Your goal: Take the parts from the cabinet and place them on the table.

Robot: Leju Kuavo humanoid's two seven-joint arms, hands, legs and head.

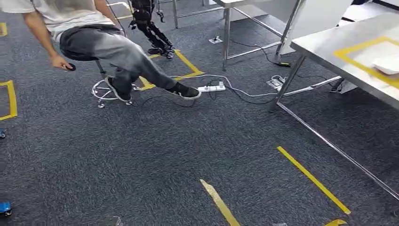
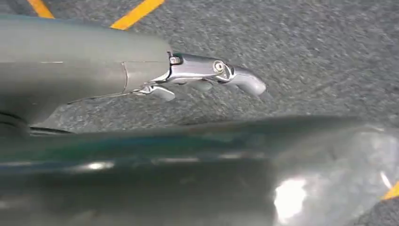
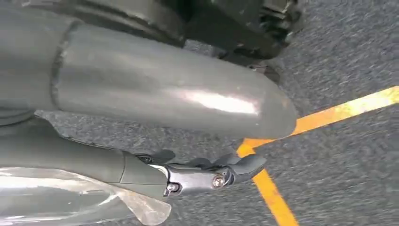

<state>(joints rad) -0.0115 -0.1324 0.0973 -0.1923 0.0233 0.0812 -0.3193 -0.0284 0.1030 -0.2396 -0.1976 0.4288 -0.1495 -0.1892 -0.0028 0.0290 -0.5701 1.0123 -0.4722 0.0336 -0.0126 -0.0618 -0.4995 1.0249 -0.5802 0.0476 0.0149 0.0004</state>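
One white part [image 1: 387, 64] lies on one steel table [image 1: 329, 47].

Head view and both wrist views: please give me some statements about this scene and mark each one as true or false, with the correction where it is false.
1. A person sits on a stool on the carpet. True.
2. The metal table at the right carries yellow tape lines. True.
3. A white object lies on the floor under the table. False: it lies on the tabletop, inside the yellow tape outline.
4. The white power strip lies on the floor near the person's shoe. True.
5. The left hand grips a part. False: it hangs over the carpet and holds nothing.
6. The right hand rests on the table. False: it hangs over the carpet near a yellow tape line.
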